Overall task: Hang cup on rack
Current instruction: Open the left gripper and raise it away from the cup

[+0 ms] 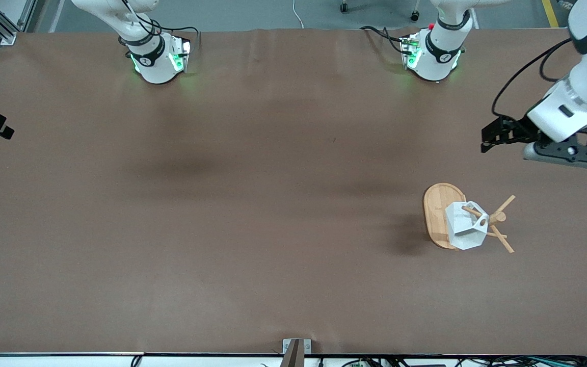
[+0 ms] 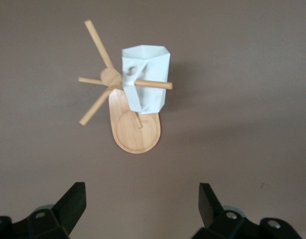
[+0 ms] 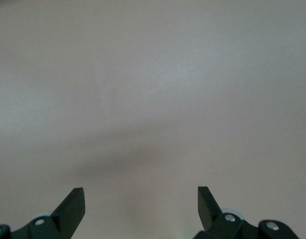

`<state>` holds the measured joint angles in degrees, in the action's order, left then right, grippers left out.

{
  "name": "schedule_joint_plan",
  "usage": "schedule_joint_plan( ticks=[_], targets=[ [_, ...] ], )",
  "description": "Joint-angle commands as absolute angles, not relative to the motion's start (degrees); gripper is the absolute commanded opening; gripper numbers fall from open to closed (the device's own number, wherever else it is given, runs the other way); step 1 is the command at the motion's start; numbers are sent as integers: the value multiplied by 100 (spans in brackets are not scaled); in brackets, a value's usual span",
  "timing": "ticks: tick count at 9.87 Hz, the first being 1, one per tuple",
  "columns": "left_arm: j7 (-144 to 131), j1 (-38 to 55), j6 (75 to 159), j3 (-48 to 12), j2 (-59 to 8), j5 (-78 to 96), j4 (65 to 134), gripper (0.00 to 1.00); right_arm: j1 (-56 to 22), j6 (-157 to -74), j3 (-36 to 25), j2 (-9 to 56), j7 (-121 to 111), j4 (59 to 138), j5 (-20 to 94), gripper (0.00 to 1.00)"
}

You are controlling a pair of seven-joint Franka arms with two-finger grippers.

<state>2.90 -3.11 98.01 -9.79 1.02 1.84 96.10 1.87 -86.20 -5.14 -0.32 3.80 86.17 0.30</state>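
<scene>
Brown counter (image 1: 273, 204), bare around the rack. Right tool (image 3: 141, 199) spread wide, waiting over bare counter. Cup (image 1: 464, 225) hangs by its handle hole on a rack (image 1: 438, 216) peg. Left tool (image 1: 495, 133) wide, empty, above the rack toward the left arm's end. Looks done: retreat straight, don't clip pegs.

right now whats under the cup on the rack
The cup hangs by its handle hole on a peg of the rack, above the oval wooden base. Base shows around it; the patch directly beneath is covered. Both end effectors are open and away.
</scene>
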Motion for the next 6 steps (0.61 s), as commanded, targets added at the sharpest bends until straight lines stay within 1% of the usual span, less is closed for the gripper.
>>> schedule_joint_plan(
  ticks=[1,2,4,6],
  targets=[
    [220,-281,9292,-984,70,27,9318,100,185,-8648,-501,-132,255,8719,-79,100],
    [63,-238,9116,-854,149,18,9308,100,185,-8648,-501,-132,246,8719,-70,100],
    [-351,-176,8808,-817,342,0,9360,100,185,-8648,-501,-132,246,8719,-70,100],
    [-343,-114,8702,-730,457,-9,9404,100,185,-8648,-501,-132,246,8719,-70,100]
  ],
)
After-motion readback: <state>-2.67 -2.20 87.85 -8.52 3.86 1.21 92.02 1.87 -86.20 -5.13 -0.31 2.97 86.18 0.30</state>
